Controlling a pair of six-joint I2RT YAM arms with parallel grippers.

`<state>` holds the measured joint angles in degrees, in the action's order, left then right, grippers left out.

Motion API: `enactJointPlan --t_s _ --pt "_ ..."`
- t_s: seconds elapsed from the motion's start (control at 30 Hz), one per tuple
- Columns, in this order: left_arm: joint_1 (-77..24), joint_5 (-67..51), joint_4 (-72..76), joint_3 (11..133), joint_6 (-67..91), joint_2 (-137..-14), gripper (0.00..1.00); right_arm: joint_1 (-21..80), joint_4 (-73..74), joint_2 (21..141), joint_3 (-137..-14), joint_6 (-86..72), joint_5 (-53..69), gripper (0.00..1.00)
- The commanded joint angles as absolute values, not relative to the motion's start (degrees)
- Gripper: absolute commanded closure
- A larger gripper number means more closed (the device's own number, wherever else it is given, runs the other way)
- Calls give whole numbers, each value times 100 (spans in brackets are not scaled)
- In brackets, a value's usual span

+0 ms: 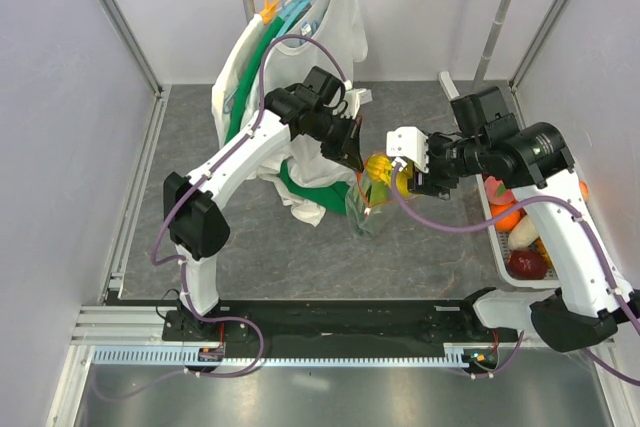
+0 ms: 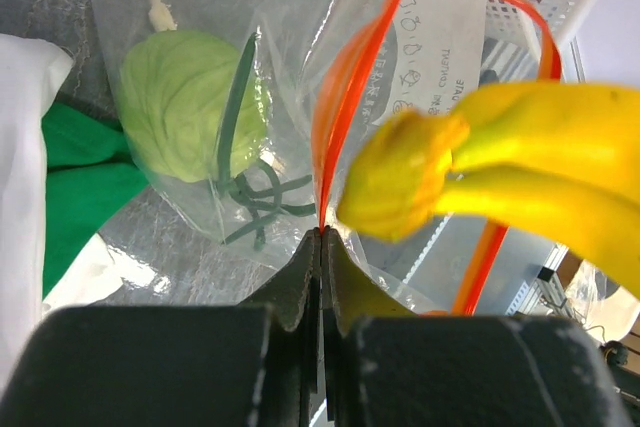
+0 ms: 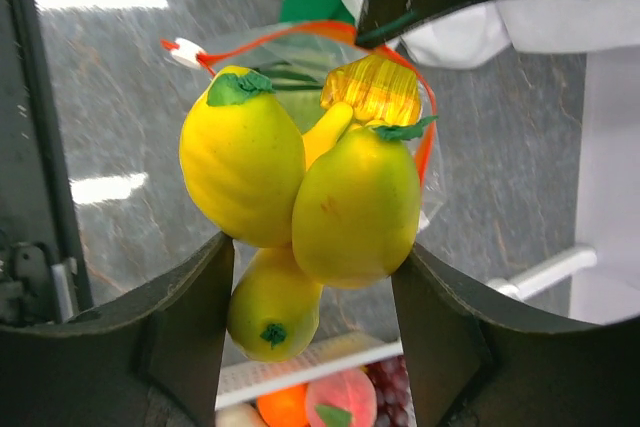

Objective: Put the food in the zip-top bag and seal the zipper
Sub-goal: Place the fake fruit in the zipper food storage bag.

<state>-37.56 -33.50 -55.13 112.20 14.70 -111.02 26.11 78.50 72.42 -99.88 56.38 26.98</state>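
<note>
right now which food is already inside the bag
The pale green cabbage, seen through the plastic of the bag. The yellow fruit is in the right gripper; other pieces sit in the basket.

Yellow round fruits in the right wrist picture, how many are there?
3 yellow fruits, all in the right gripper: one on the left, one on the right, one underneath. Others may hide behind them.

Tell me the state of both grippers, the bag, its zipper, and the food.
left gripper: shut on the zipper.
right gripper: gripping the yellow fruit bunch.
zip-top bag: hanging, mouth open.
zipper: unsealed.
cabbage: inside the bag.
yellow fruit bunch: held at the mouth.
basket: holds more fruit.
</note>
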Motion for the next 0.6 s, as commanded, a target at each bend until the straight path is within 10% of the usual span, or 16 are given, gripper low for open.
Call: enactJointPlan --t_s 0.0,0.57 --pt "-3718 -3384 -5396 11241 1450 -10846 98 2725 8350 7251 -10072 6073 1908 73" --pt "-3718 -3515 -5379 11373 1468 -10872 98 4297 8358 7207 -9115 6495 170 73"
